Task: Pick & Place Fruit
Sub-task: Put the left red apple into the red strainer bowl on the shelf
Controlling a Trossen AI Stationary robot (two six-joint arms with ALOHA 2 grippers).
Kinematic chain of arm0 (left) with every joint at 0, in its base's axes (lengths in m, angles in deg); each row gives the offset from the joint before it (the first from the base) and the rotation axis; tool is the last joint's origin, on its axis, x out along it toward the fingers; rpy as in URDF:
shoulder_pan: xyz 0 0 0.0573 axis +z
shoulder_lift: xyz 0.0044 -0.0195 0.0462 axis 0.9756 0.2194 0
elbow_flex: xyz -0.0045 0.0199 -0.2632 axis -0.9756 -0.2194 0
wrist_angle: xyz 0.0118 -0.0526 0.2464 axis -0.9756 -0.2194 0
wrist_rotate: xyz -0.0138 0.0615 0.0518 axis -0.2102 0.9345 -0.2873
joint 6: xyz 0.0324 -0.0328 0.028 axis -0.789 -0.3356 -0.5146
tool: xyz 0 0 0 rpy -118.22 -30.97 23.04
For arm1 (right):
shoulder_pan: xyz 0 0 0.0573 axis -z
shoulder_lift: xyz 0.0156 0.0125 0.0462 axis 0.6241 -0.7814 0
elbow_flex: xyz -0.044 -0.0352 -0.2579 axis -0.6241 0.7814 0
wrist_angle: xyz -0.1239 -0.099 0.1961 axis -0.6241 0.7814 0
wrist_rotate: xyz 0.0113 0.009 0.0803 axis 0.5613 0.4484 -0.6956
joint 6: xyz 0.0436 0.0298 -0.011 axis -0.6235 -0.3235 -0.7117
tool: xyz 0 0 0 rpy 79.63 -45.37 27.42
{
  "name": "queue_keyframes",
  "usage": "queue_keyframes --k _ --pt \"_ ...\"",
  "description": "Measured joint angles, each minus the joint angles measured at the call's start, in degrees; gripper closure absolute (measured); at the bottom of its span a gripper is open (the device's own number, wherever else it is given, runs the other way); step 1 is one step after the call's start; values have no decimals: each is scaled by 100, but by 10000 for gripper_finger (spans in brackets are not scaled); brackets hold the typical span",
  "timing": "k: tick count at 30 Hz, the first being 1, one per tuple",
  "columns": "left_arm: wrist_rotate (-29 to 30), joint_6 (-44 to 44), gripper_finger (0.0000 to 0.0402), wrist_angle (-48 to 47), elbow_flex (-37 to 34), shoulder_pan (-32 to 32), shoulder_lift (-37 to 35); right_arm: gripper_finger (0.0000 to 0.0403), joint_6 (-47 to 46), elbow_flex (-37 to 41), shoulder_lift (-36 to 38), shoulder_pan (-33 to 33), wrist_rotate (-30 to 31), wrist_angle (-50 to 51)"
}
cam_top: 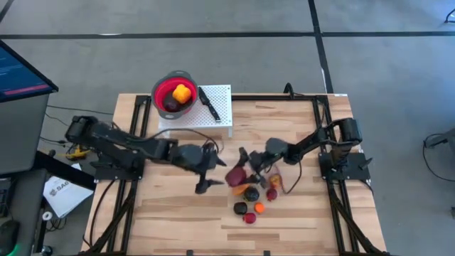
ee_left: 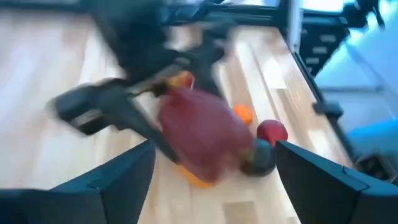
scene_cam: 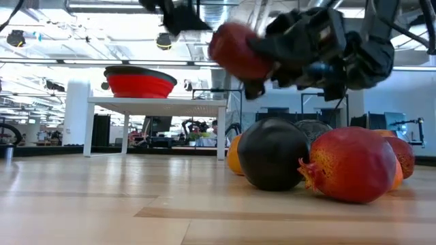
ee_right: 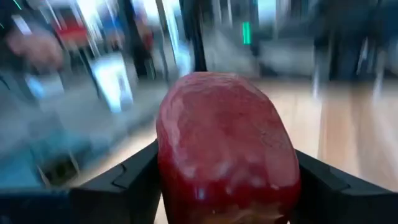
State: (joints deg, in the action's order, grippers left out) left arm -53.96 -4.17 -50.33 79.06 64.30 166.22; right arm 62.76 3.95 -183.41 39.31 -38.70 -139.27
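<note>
My right gripper [ee_right: 227, 180] is shut on a dark red fruit [ee_right: 224, 143], which shows above the table in the low view [scene_cam: 235, 51]. My left gripper [cam_top: 212, 171] stands open just left of that fruit, its fingers apart on either side and touching nothing. Several loose fruits lie in a cluster on the table under and near the grippers: a black one [scene_cam: 272, 153], a red-orange one [scene_cam: 351, 163], an orange one [cam_top: 259, 208] and a red one [cam_top: 249, 218]. The red bowl [cam_top: 162, 91] stands at the far side. My right gripper pinches the dark red fruit between its two fingers, by two opposite sides [ee_right: 169, 168]. The fingers reach it roughly level from the table's right side. The fruit is lifted clear of the table and of the loose fruits below it.
The red bowl sits on a white perforated stand [cam_top: 224, 117] at the far edge, with a yellow-orange fruit [cam_top: 181, 92] and a dark one [cam_top: 171, 105] inside. A black-handled knife [cam_top: 208, 103] lies on the stand. Bare wood shows at the near left.
</note>
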Motion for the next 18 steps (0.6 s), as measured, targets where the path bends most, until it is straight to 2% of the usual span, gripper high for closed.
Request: queue_keyframes --k 4,8,11,18 --pt "1058 -2445 83 868 11 -822 -91 148 -599 434 -67 232 -392 -1030" --pt "1793 -4795 91 1890 7 -1329 377 148 -900 476 -66 225 -688 -1656" --pt "2098 -5477 93 2623 2 -1348 758 148 -963 350 -48 153 -811 -1824" --pt "2395 -5849 83 2926 -2 -1079 1266 148 -1069 178 -54 -20 -835 -1877"
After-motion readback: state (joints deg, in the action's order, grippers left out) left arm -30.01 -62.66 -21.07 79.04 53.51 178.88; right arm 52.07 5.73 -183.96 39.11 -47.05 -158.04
